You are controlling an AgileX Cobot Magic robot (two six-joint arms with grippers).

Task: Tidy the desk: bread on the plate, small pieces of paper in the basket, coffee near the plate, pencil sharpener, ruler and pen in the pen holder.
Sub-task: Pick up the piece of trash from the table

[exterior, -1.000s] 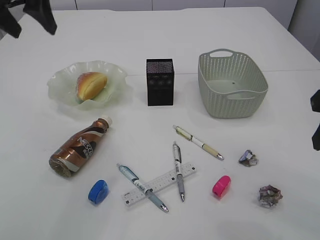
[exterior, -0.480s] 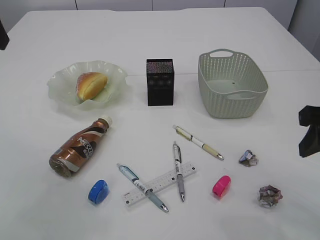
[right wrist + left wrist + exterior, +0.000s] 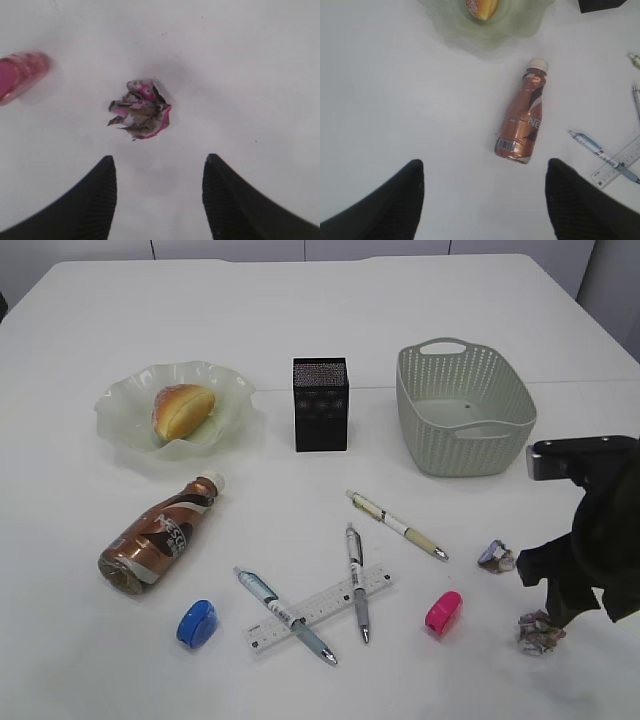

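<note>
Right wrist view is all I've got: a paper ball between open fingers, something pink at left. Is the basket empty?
Observer: Yes. The exterior view shows the basket with nothing in it.
Operator: Any more paper?
Observer: A second ball lies near the pink sharpener, besides the one under your right gripper.
Operator: Left arm?
Observer: Its wrist view shows the left gripper open above the coffee bottle, which lies on its side.
Operator: Bread?
Observer: Already on the plate.
</note>
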